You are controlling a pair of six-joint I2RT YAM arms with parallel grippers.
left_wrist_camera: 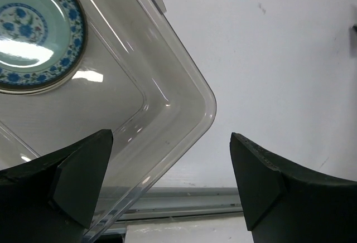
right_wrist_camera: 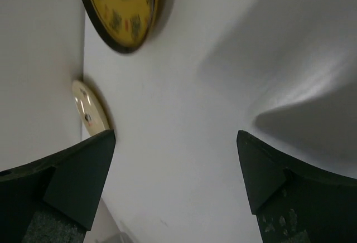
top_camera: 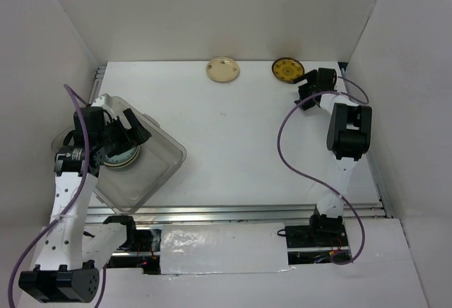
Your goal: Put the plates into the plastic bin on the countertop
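The clear plastic bin sits at the left of the white countertop. Inside it lies a stack of plates, topped by a teal-blue patterned plate. My left gripper hangs open over the bin, its jaws empty above the bin's middle. A cream plate and a mustard-brown patterned plate lie at the far edge. My right gripper stands open and empty just right of the mustard plate; the cream plate shows beyond it.
White walls close in the table at the back and on both sides. A metal rail runs along the near edge, also seen under the bin's corner. Purple cables loop beside both arms.
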